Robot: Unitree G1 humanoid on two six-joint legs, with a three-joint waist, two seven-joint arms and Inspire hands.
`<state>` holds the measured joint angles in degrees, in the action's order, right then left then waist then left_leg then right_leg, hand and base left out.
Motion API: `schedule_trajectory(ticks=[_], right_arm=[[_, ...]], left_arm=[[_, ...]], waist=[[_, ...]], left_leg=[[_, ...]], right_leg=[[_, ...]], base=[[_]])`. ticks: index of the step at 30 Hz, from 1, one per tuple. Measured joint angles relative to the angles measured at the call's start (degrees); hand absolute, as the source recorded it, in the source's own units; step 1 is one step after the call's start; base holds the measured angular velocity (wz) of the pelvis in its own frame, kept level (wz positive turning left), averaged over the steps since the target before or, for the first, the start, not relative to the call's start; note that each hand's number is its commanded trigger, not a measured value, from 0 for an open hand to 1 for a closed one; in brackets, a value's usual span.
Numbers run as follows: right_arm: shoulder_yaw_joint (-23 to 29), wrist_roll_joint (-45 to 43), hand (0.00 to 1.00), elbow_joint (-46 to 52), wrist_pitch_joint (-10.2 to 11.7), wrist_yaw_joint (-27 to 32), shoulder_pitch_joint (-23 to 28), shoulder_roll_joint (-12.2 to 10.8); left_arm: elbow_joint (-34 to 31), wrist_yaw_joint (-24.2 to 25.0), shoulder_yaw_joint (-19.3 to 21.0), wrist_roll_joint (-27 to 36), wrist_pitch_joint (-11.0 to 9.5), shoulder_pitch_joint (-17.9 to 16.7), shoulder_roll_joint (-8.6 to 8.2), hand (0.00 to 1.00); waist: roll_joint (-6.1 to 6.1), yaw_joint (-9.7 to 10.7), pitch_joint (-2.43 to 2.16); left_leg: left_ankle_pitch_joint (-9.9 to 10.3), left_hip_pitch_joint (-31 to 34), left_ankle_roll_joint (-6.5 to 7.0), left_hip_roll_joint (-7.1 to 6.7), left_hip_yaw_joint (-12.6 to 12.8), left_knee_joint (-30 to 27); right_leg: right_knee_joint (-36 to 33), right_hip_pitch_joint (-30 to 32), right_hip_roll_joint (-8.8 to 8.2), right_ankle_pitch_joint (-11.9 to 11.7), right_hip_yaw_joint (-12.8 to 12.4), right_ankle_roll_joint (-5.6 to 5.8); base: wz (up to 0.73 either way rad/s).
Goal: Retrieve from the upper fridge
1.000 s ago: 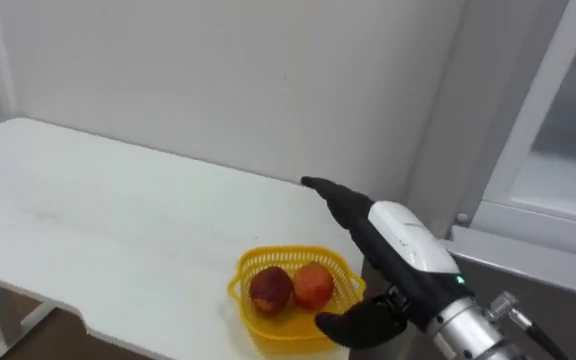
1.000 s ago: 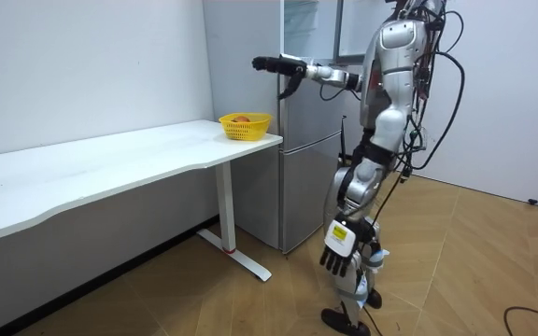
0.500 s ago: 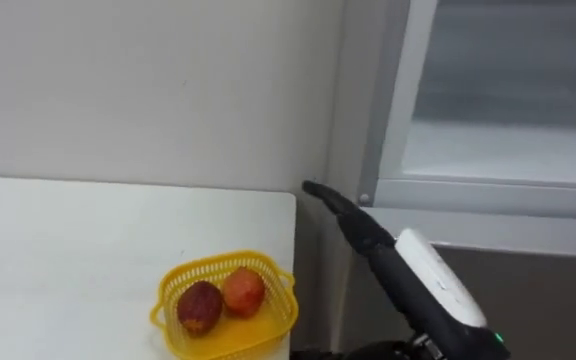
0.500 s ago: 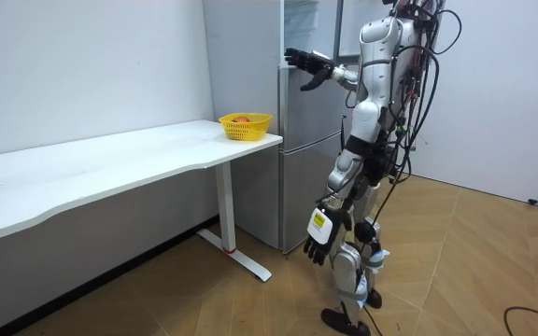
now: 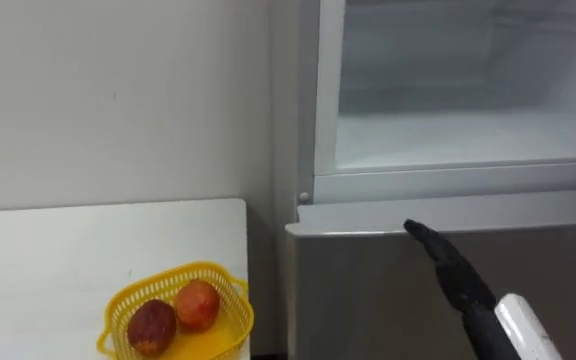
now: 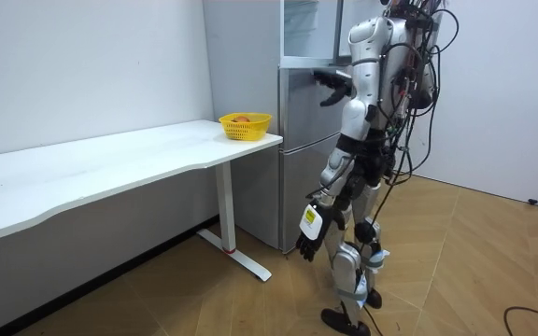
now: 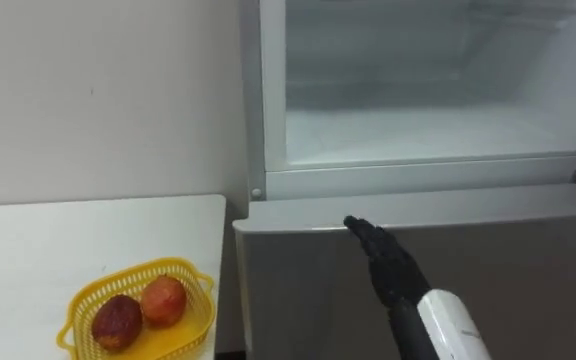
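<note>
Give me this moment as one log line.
right hand: open, near top edge of lower fridge door | left hand: hanging at side | upper fridge: open | yellow basket: two fruits, on table

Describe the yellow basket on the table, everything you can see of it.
The basket is small, shallow and yellow, plastic mesh by its look, with a thicker rim. It stands upright on the white table, near the corner beside the fridge. Two reddish fruits lie in it side by side, touching each other.

No writing can be read — neither on the fridge (image 5: 388, 290) nor the basket (image 5: 168, 272).
</note>
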<state>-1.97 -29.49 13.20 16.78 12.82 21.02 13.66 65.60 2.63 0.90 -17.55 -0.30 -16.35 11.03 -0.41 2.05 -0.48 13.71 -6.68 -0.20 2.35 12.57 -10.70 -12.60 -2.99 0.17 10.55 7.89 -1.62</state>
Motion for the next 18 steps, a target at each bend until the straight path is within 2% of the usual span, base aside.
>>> schedule_trajectory(ticks=[2, 7, 10, 18], right_arm=[[1.1, 0.0, 0.0, -3.8, -1.9, 0.4, 2.1, -0.5], [2.1, 1.9, 0.0, -8.3, -1.8, 1.6, 5.7, -0.5], [3.4, 3.5, 0.0, -14.2, -1.7, 3.5, 5.9, -1.7], [3.6, 9.5, 0.0, -29.0, -2.0, 5.9, 6.4, -2.6]], left_arm=[[0.0, 0.0, 0.0, 0.0, 0.0, 0.3, -0.08, 0.0], [-0.2, 0.1, -0.4, 0.0, -0.3, 0.4, -0.21, 0.0], [-0.2, 0.1, -0.4, 0.0, -0.5, 0.5, -0.24, 0.0], [-0.4, 0.0, -1.3, 0.0, 0.4, 0.1, -0.8, 0.0]], waist=[[-0.17, 0.7, 0.04], [0.14, 1.3, 0.06], [0.15, 1.6, 0.09], [0.84, 2.2, 0.17]], left_leg=[[0.0, 0.0, 0.0, 0.03, 0.4, 0.2], [0.0, 0.0, -0.01, 0.19, 1.6, 0.3], [0.0, -0.2, -0.01, 0.12, 1.7, 0.0], [0.0, -0.7, -0.01, 0.1, 1.9, 1.1]], right_leg=[[-0.1, 0.3, 0.04, 0.0, -0.3, 0.06], [0.0, 0.7, 0.3, 0.1, -1.5, 0.04], [0.1, 0.5, 0.2, 0.0, -1.7, 0.06], [0.0, 0.9, 0.29, 0.2, -1.5, 0.19]], base=[[-0.07], [-0.14], [0.0], [0.0]])
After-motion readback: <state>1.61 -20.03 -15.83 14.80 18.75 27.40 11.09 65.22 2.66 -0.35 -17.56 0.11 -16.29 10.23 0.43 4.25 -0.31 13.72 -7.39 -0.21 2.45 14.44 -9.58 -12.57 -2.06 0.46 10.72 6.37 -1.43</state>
